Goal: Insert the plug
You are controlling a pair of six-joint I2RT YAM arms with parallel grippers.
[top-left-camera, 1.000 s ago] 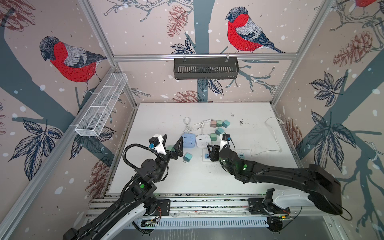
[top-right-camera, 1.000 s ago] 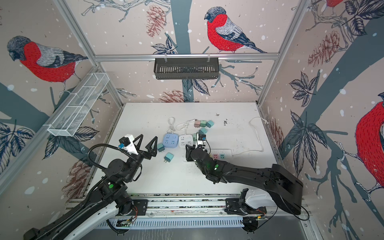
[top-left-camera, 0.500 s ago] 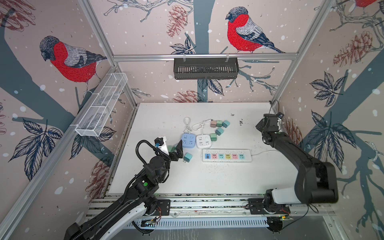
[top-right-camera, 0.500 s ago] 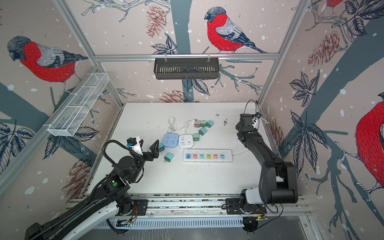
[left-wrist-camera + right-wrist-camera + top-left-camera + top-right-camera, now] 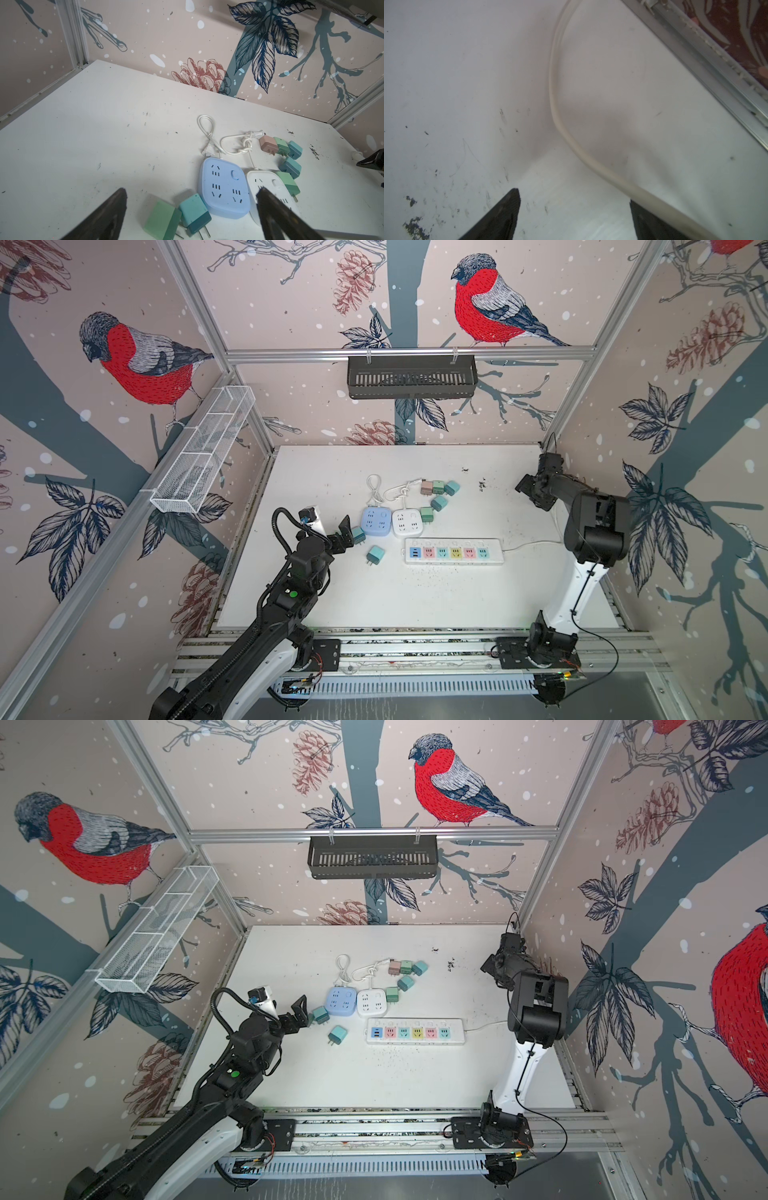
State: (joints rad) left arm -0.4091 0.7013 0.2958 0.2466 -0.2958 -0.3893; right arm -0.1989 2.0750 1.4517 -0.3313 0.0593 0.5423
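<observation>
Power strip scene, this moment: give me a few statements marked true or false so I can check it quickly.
1. A plug sits in the power strip. False: no plug stands in any of its sockets.
2. The left gripper is open, close to a teal plug. True.
3. The right gripper holds a plug. False: it is open and empty, over a white cable.
4. The blue socket cube lies beside the white socket cube. True.
</observation>
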